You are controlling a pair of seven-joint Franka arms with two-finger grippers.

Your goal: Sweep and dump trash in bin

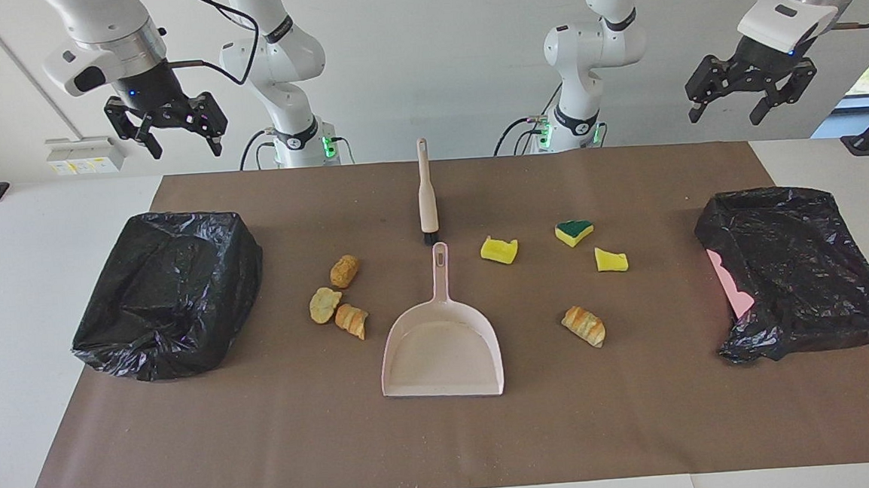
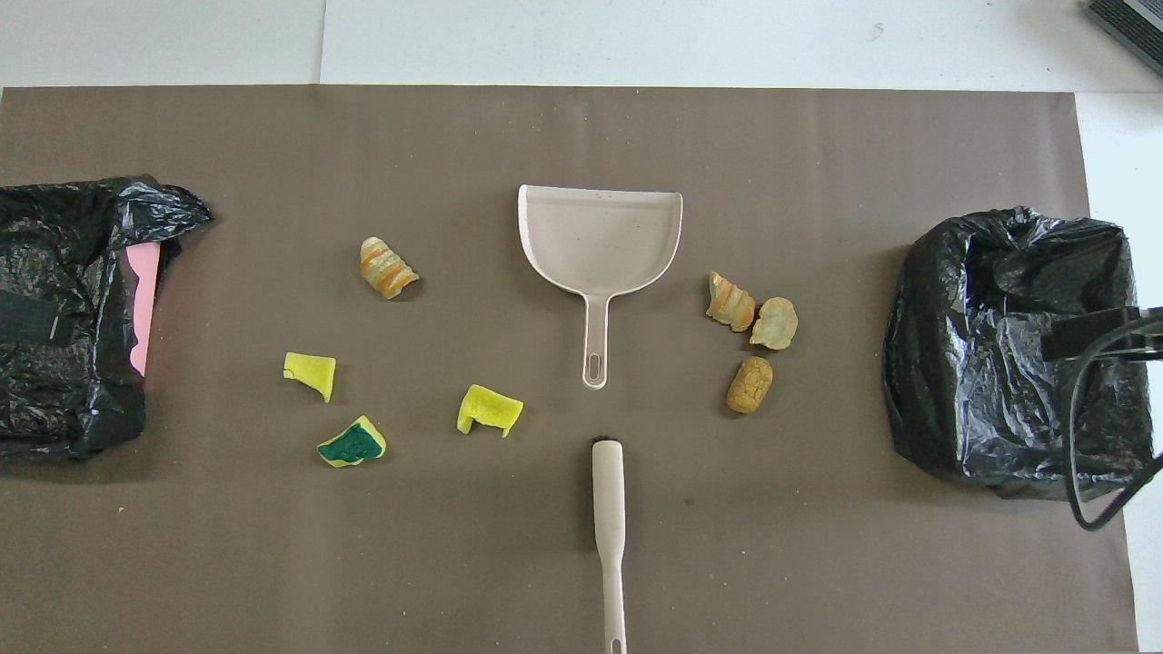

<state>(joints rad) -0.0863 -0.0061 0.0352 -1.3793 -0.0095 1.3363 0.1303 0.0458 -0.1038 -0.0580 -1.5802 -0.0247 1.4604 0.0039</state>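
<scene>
Three yellow sponge chunks (image 1: 499,250) (image 2: 489,409), one with a green layer (image 1: 574,232) (image 2: 352,442), and one bread piece (image 1: 584,326) (image 2: 388,268) lie toward the left arm's end. Three more bread pieces (image 1: 344,271) (image 2: 750,384) lie toward the right arm's end. The pale pink dustpan (image 1: 441,353) (image 2: 600,236) lies mid-table, with the brush (image 1: 426,195) (image 2: 609,509) nearer the robots. A bin lined with a black bag (image 1: 169,290) (image 2: 1018,354) stands at the right arm's end. My right gripper (image 1: 183,148) and left gripper (image 1: 728,114) hang open and empty, high over the table's two ends.
A second black-bagged bin (image 1: 798,267) (image 2: 64,309), with pink showing at its side, sits at the left arm's end. A brown mat (image 1: 446,439) covers the table under everything. Both arms wait.
</scene>
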